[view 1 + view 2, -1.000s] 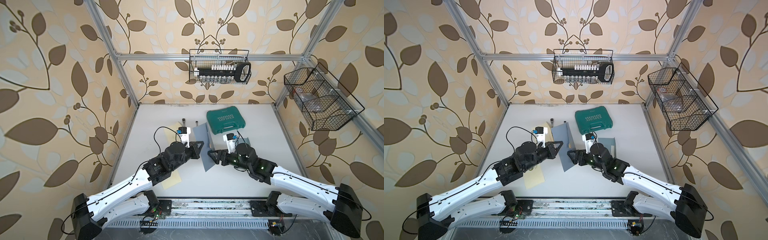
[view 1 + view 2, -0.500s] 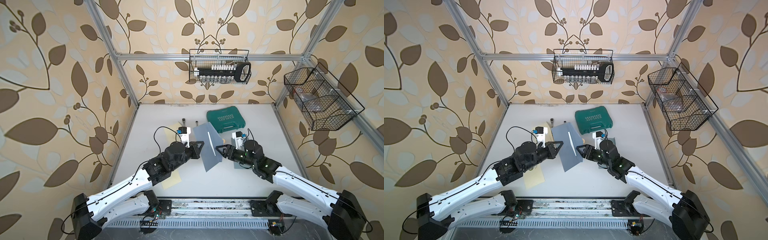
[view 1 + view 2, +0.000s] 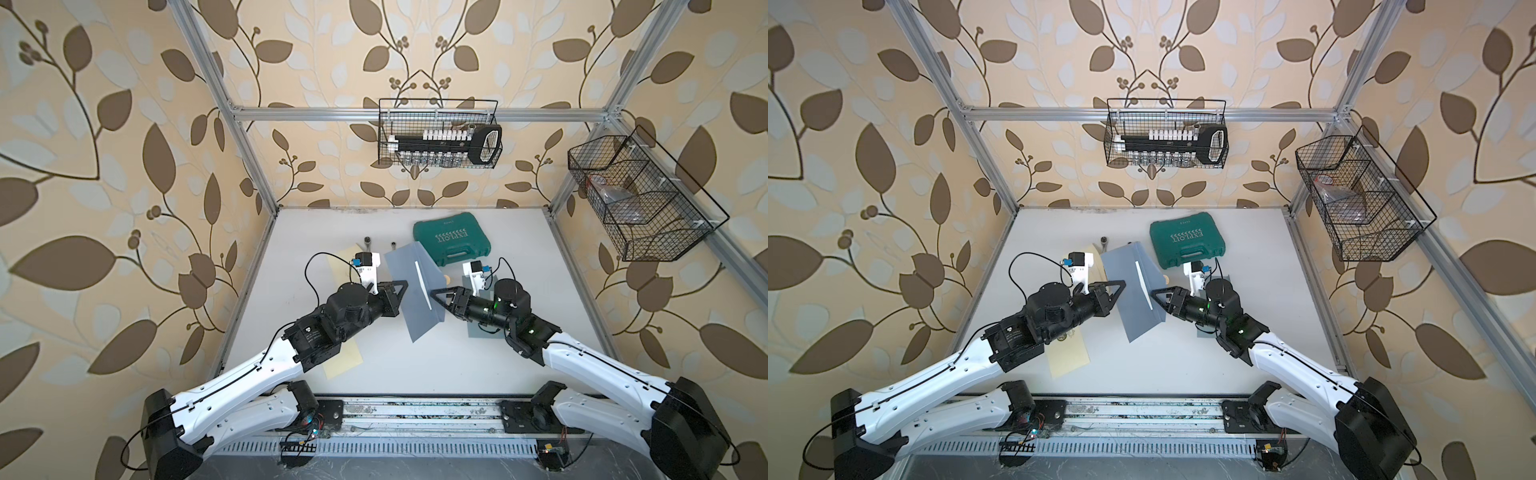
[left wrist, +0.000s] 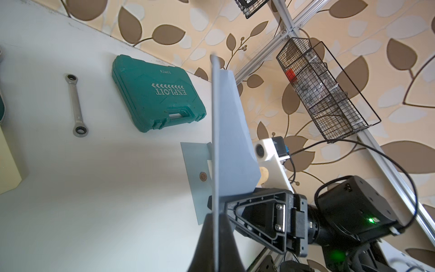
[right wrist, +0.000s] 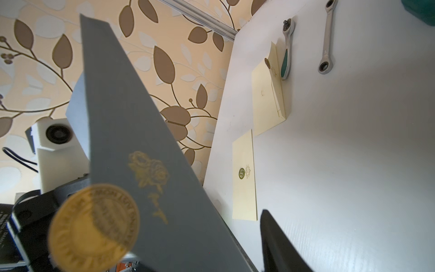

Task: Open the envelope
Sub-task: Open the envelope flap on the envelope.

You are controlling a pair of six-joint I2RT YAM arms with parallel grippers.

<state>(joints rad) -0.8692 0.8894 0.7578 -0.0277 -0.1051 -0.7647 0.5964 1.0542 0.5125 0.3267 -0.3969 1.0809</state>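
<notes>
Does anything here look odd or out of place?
Mildly: the grey envelope hangs tilted in mid-air, pinched by the left gripper. A wrench and a ratchet lie loose on the table near the shut green case.

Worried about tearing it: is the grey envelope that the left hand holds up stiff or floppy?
Probably fairly stiff: the grey envelope stands flat, unsagging, though the left hand pinches only one edge. Likely light, since that small pinch carries it. Its flap looks apt to hinge at the crease when pulled.
</notes>
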